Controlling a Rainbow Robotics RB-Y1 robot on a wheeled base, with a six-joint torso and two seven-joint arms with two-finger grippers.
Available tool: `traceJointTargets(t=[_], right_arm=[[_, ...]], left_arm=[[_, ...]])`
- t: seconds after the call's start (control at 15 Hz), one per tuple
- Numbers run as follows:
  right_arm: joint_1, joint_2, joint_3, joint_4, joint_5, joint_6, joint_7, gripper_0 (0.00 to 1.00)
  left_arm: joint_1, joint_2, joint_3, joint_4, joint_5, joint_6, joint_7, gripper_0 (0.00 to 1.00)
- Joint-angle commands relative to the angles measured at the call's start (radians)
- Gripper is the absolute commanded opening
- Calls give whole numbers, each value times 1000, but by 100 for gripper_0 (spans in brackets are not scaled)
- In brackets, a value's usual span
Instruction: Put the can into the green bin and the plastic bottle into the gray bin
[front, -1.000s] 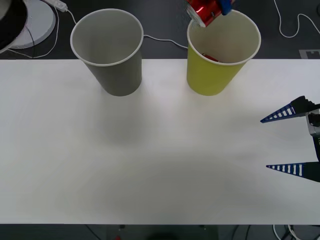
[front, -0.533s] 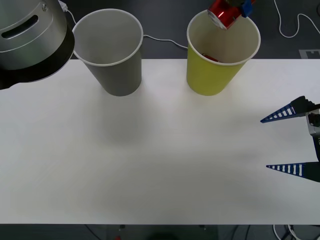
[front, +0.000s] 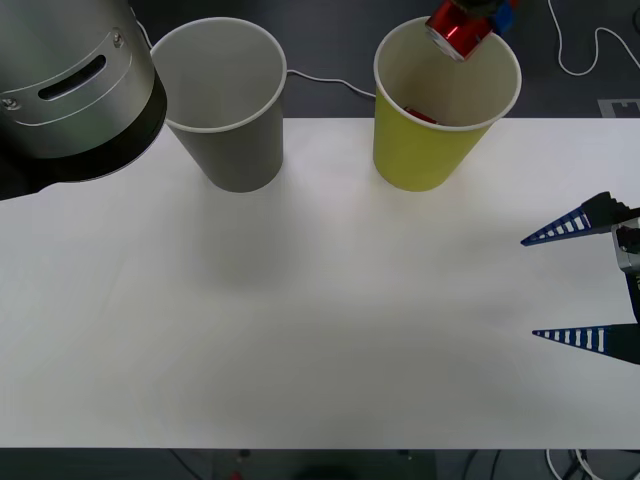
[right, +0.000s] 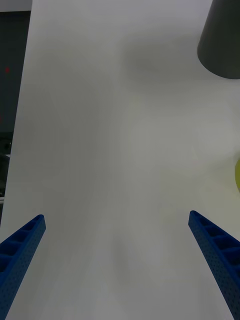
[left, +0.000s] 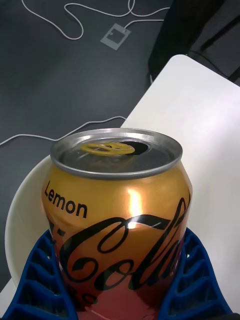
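My left gripper (front: 487, 14) holds the orange-gold can (front: 459, 27) tilted in the air over the far rim of the green bin (front: 420, 150). In the left wrist view the can (left: 117, 200) sits between the blue fingers (left: 40, 280), with the bin's white rim (left: 17, 220) under it. A small red thing (front: 421, 116) lies inside the green bin. Left of it stands the gray bin (front: 235, 150). My right gripper (front: 580, 285) waits open at the table's right edge, nothing between its fingers. The plastic bottle is out of view.
The silver housing of my left arm (front: 70, 90) covers the table's far left corner, beside the gray bin. White cables (front: 320, 80) run on the dark floor behind the white table (front: 320, 300). The right wrist view shows the gray bin (right: 220, 45).
The can has drifted a little to the right and nearer the front over the green bin. The left arm's silver housing has swung further into the picture. The right arm has not moved.
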Motion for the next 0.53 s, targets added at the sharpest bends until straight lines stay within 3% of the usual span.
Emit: traceJointTargets(t=[0.07, 0.53], right_arm=[[0, 0, 0, 0, 0, 0, 0, 100], [0, 0, 0, 0, 0, 0, 0, 100]], left_arm=[[0, 0, 0, 2, 7, 8, -2, 100], [0, 0, 0, 5, 21, 7, -12, 100]])
